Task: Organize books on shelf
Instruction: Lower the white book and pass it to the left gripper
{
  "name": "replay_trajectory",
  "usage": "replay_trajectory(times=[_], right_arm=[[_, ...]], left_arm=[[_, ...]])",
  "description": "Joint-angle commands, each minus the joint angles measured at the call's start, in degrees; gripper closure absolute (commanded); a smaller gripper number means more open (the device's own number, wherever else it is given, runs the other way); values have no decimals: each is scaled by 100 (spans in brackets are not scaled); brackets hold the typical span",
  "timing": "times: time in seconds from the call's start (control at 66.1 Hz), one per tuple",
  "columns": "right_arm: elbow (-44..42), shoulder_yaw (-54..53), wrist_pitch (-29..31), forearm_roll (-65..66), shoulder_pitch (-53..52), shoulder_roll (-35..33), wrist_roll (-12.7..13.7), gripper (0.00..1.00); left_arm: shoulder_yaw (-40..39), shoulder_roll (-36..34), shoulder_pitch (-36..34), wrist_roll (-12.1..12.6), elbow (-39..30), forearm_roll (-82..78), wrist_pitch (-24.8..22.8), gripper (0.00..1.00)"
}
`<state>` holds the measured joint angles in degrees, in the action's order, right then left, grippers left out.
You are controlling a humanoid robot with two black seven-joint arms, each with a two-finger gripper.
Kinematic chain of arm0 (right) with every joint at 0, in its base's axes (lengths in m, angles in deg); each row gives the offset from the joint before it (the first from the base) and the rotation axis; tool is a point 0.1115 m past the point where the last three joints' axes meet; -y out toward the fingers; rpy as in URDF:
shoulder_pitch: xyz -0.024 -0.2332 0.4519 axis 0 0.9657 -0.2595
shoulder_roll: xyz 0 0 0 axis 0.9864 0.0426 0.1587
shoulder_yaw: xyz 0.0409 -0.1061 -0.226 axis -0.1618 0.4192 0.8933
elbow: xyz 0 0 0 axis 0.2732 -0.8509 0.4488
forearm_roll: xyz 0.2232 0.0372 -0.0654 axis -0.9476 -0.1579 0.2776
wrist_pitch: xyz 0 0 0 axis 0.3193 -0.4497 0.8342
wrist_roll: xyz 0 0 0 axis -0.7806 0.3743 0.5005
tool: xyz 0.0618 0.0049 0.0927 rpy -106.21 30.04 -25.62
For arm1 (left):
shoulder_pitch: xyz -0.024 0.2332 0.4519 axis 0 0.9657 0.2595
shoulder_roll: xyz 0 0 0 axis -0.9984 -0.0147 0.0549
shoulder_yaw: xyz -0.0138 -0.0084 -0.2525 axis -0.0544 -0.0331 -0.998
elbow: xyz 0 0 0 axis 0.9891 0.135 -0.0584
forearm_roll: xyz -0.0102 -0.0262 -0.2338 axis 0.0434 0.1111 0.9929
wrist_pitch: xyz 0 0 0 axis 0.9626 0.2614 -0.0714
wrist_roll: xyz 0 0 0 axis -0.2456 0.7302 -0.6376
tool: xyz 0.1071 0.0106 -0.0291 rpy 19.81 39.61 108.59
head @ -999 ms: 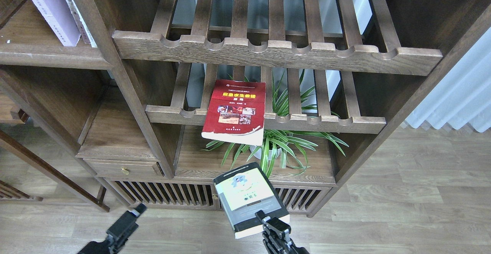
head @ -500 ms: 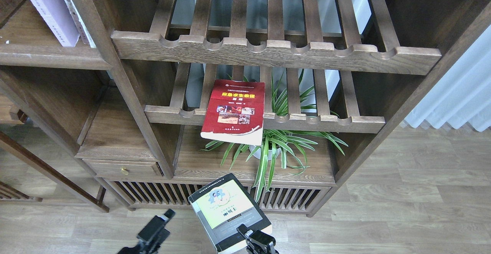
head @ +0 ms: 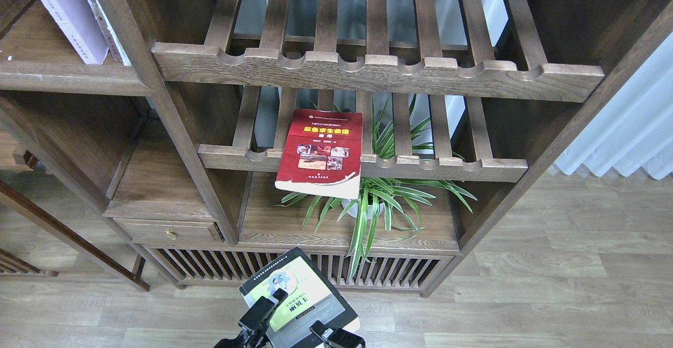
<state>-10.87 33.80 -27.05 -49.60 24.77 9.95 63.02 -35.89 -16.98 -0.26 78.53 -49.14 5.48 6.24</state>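
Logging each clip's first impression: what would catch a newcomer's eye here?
Probably the red book, lying flat on the lower slatted rack with its near end overhanging the front rail, above a spider plant. At the bottom centre, a yellow-green book sits between the left claw and right claw.

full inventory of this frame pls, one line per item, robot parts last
yellow-green book: 1, black-edged, bottom centre, held in front of the bookcase
red book: 1, flat on the lower slatted rack, overhanging its front rail
white-and-lavender book: 1, leaning on the shelf, top left
other books: pale spines beside it, count unclear
shelf: 1, dark brown board, top left
slatted racks: 2, brown, centre
potted plant: 1, green, on the board under the lower rack
drawer: 1, brown with brass knob, lower left
curtain: white, right
floor: wood planks
left gripper: black, against the yellow-green book's cover
right gripper: black, at that book's near edge
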Motion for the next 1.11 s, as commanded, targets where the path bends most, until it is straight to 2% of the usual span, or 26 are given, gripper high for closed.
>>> replay_trajectory(times=[0.0, 0.106, 0.227, 0.424, 0.484, 0.5, 0.621, 0.772, 0.923, 1.09], right_arm=[[-5, -2, 0, 22, 33, 2, 0, 94], [-5, -2, 0, 31, 42, 2, 0, 94], [-5, -2, 0, 31, 42, 2, 0, 94], [-31, -20, 0, 31, 51, 2, -8, 94], [-31, -29, 0, 31, 51, 2, -8, 94], [-23, -29, 0, 31, 51, 2, -8, 94], [-31, -20, 0, 31, 51, 2, 0, 94], [-23, -37, 0, 31, 51, 2, -8, 94], [-5, -46, 0, 40, 51, 2, 0, 83], [-5, -29, 0, 40, 51, 2, -8, 79]], left_arm=[[-9, 7, -1, -92, -4, 8, 0, 30], [-9, 7, -1, -154, -4, 60, 0, 50], [-9, 7, -10, -145, -4, 52, 0, 56], [9, 7, -10, -101, -4, 25, 0, 74], [9, 7, -10, -92, -13, 52, 0, 82], [9, 7, -18, -92, -22, 52, 0, 91], [0, 7, -19, -136, -22, 104, 0, 94], [44, 7, -45, -57, -57, 131, 0, 98], [61, -125, -54, -48, -83, 139, 0, 100], [132, -283, -54, -31, -92, 139, 0, 100]])
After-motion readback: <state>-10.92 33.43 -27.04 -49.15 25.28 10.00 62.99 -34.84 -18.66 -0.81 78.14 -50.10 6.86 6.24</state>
